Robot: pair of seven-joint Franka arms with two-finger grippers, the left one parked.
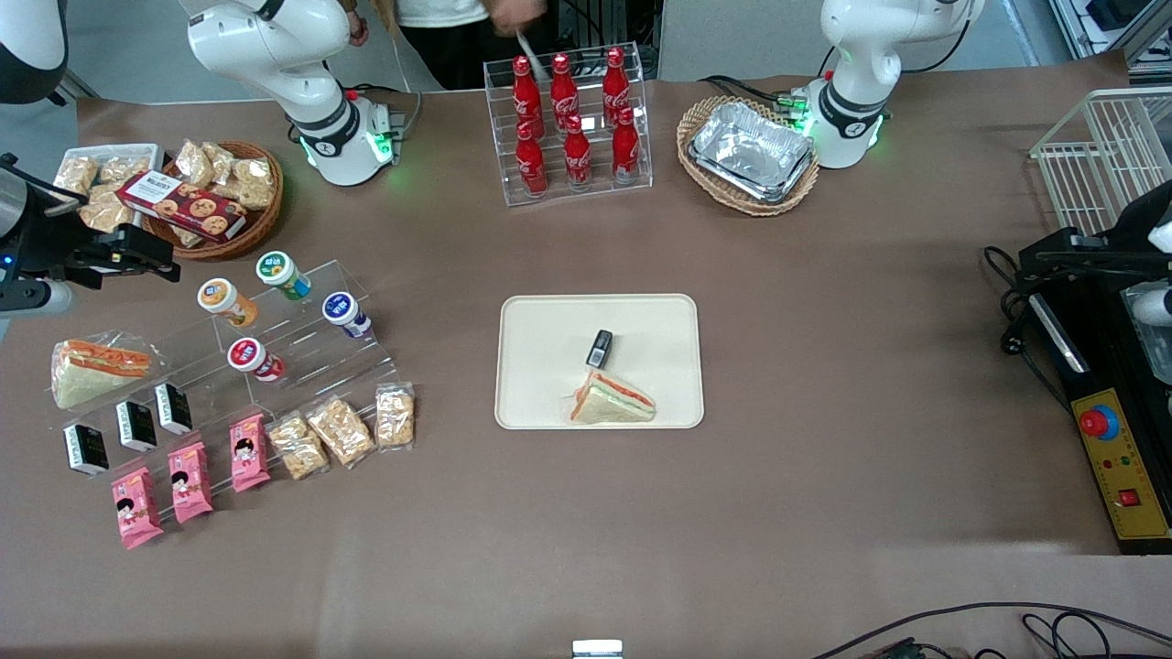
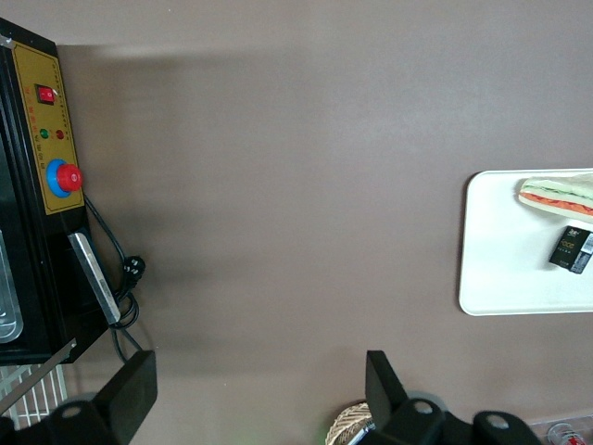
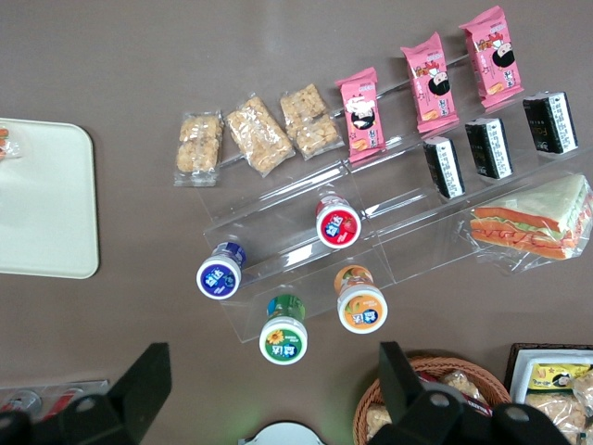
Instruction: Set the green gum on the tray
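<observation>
While the front view shows the gripper [image 1: 137,254] at the working arm's end of the table, the right wrist view shows its two fingers [image 3: 139,385] spread wide, holding nothing, above the clear stepped rack [image 3: 371,232]. In the middle of the table sits the tray [image 1: 540,366], carrying a sandwich [image 1: 612,400] and a small black pack [image 1: 600,348]. Farther back, the green gum [image 1: 282,274] lies on the rack's top step beside the orange canister [image 1: 224,301]; its label reads only from the wrist view.

Sitting on the table [image 1: 824,366]: four gum canisters [image 1: 226,303], six cola bottles [image 1: 576,151], two sandwiches [image 1: 612,401], one tray [image 1: 540,366]; one end effector [image 1: 151,261] hovering beside the basket [image 1: 247,233].
</observation>
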